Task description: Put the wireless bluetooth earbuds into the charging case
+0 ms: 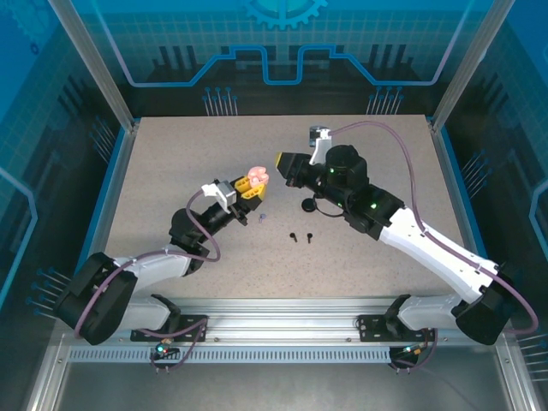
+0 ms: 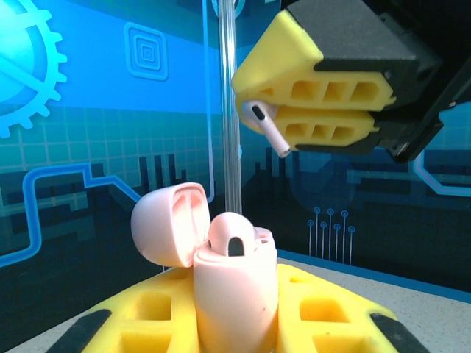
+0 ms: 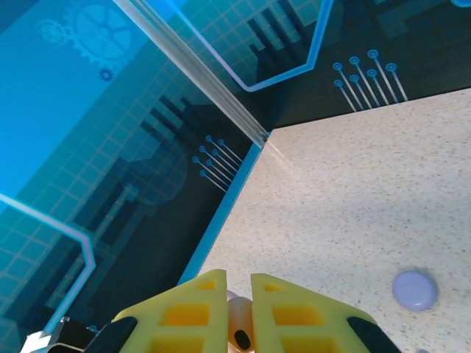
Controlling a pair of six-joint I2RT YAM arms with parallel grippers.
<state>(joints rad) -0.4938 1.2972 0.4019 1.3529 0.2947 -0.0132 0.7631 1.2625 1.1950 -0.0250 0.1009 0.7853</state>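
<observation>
Clear of table [image 1: 154,188] edges, left claw [image 1: 247,187] grips pink case [image 2: 235,290] (lid [image 2: 166,220] open), right claw [image 2: 288,118] white earbud [image 2: 266,129].

Top overhead, whole table [image 1: 171,214]; wrists close, low (both catch right fingers [image 2: 331,92]).

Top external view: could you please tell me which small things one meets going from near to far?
black buds → lavender bud → black case → pink case
</observation>
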